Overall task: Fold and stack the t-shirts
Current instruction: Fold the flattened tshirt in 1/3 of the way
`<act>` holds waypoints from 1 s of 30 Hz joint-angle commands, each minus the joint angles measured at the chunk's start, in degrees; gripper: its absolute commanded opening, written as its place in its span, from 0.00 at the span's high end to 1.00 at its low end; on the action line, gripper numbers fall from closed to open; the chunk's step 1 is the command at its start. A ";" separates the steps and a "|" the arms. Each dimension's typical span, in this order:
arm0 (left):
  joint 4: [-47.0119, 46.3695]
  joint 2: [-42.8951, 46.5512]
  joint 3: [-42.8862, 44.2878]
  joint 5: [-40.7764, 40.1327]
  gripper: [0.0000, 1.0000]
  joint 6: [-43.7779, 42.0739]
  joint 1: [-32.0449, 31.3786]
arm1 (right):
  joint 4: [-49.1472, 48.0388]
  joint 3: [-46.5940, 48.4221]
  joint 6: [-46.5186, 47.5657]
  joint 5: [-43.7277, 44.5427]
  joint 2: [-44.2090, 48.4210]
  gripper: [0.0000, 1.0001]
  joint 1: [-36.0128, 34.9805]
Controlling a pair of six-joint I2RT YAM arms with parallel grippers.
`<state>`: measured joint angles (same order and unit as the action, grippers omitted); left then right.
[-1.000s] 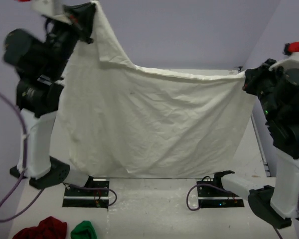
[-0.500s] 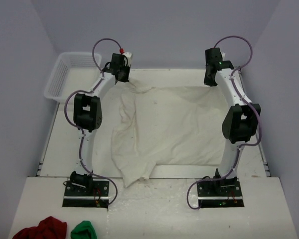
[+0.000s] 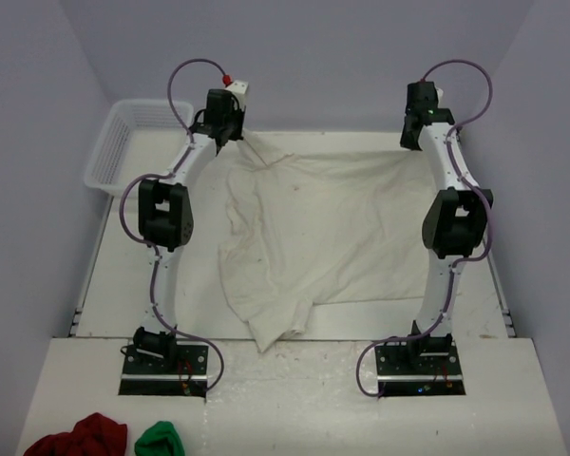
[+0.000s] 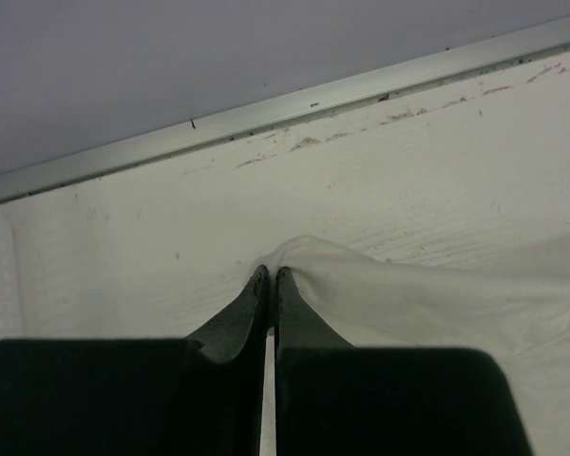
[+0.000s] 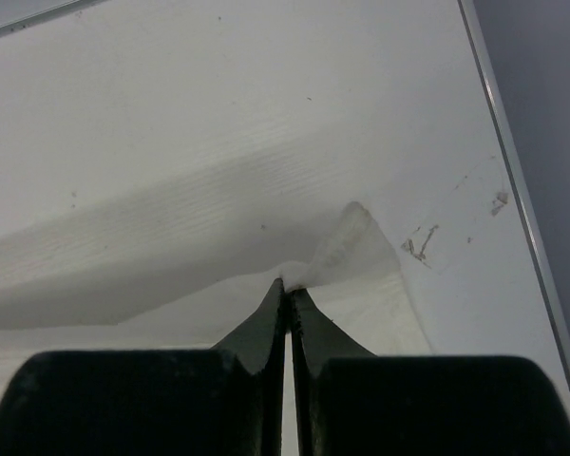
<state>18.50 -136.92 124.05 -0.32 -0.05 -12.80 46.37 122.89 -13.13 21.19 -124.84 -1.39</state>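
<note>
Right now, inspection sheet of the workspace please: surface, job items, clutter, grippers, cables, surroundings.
Surface: white table, scuffed and stained near the far edge.
Job's things: one off-white t-shirt, far edge held up off the table, the rest lying wrinkled on it, left side bunched; not folded yet.
Clutter: dark red cloth bundle and green cloth bundle at near left; white basket at far left.
Grippers: left gripper and right gripper each shut on the far edge of the t-shirt.
Cables: purple cables loop off both wrists and bases.
Surroundings: lavender walls; nothing else seen.
</note>
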 commanded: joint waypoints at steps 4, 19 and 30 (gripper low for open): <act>-4.35 -0.36 6.99 -0.04 1.00 -2.05 1.28 | -1.63 5.96 2.58 -1.15 -3.22 1.00 0.68; -1.37 -0.89 8.76 8.23 1.00 -5.13 -3.20 | 0.82 13.52 4.42 -4.58 -9.81 1.00 5.26; -1.01 10.62 -9.17 0.58 1.00 -1.10 -10.31 | 2.93 6.75 1.79 -8.18 -7.79 1.00 5.17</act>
<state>18.37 -133.53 117.45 2.68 -3.40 -21.43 47.99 129.97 -10.52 14.46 -134.96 3.90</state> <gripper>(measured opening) 0.008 0.007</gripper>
